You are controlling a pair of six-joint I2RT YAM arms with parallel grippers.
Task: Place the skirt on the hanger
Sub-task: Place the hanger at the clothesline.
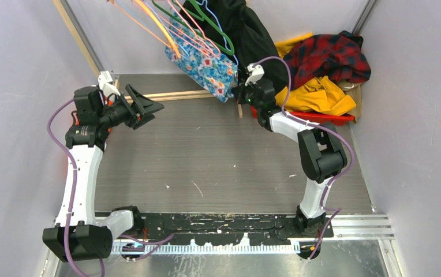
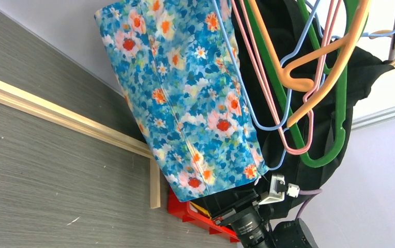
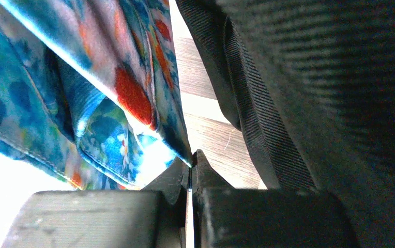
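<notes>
Skirt (image 1: 206, 66) blue, floral, hanging; right gripper (image 3: 191, 165) apparently pinching corner; left gripper (image 1: 149, 105) wide, empty.

Top external: fixed, high behind the arm bases, facing down and forward; whole table (image 1: 218, 156) in frame, far off.
Left wrist: rolled sideways, mid-range, facing the far wall across the table.
Right wrist: very near, sighting along the right pincer (image 3: 190, 170) from below the skirt (image 3: 56, 93) hem.
Shared: skirt in all three; wooden strip (image 1: 172, 95) and hangers (image 1: 178, 29) in top and left-wrist views.
</notes>
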